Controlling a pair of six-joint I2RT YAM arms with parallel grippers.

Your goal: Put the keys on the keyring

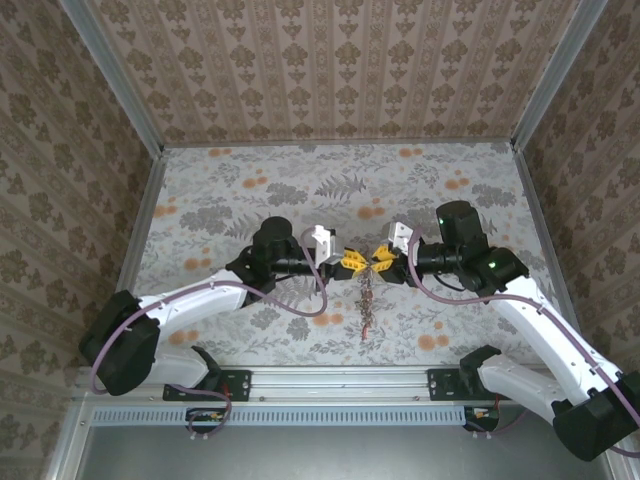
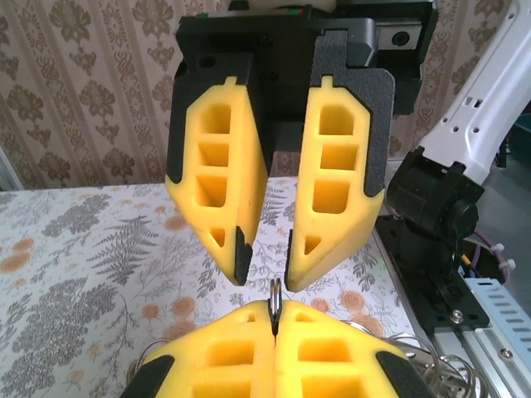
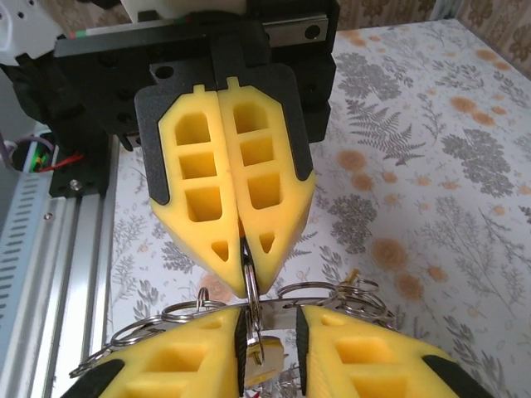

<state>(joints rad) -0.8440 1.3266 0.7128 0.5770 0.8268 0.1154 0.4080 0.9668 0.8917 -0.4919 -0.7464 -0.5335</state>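
"Yellow pads on your left claw: together or apart?"

"Together. My left gripper [image 2: 274, 319] is clamped on the keyring [image 2: 274, 292]. Its thin steel edge stands upright between the pad tips, up off the table [image 1: 250, 180]."

"And the other claw?"

"My right gripper [image 3: 274, 323] faces it tip to tip with its jaws apart. The ring's wire runs through the gap, and neither pad pinches it. Something pale yellow sits down in that gap. It may be a key head, but I cannot tell."

"Where do the keys lie from there?"

"Below. Smaller rings [image 3: 353, 297] fan out beside the big one just past my right pads. From above, a strand of keys [image 1: 368, 305] runs from the meeting point toward my bases."

"What does the next move turn on?"

"The ring stands edge-on along the line between the two claws, and the right claw sits astride it. So I judge the right arm should close on the ring and take hold of it, so that the left can then let go. If the ring twists in the left grip, the wire goes out of line with the right gap."
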